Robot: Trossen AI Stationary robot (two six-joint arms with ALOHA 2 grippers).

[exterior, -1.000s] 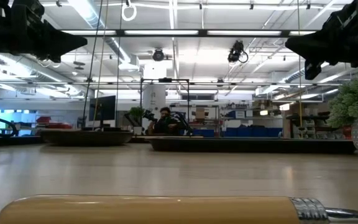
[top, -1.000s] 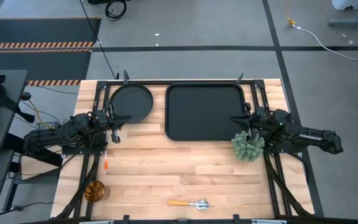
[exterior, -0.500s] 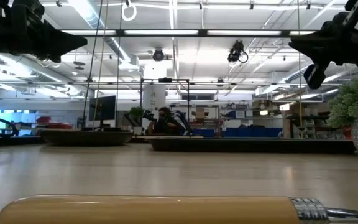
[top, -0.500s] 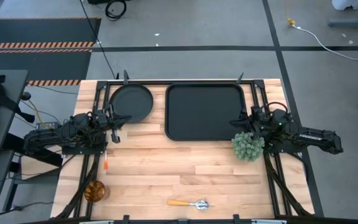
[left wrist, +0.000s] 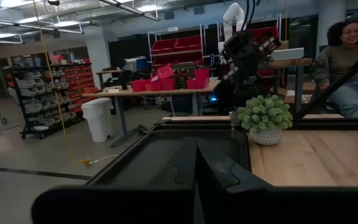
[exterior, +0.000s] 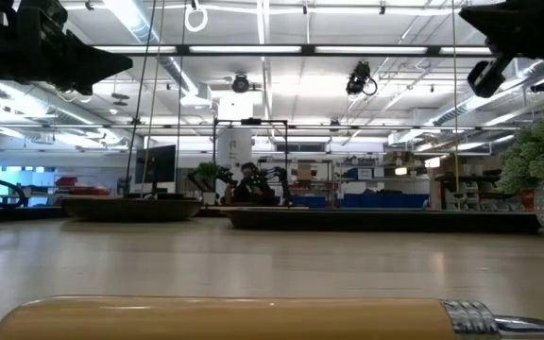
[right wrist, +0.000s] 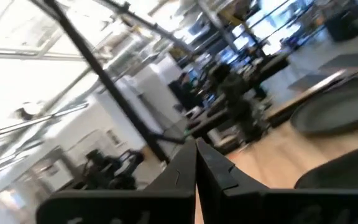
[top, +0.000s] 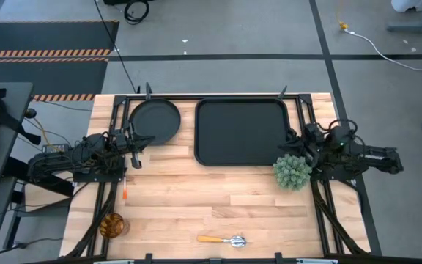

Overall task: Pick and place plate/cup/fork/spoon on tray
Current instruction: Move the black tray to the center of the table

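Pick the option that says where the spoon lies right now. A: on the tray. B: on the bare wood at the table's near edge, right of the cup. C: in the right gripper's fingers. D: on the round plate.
B: the high view shows the spoon flat on the table near its front edge, right of the cup, off the tray.

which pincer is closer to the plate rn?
Left. The left pincer sits at the plate's near-left edge. The right pincer is across the tray, at its right edge beside the plant.
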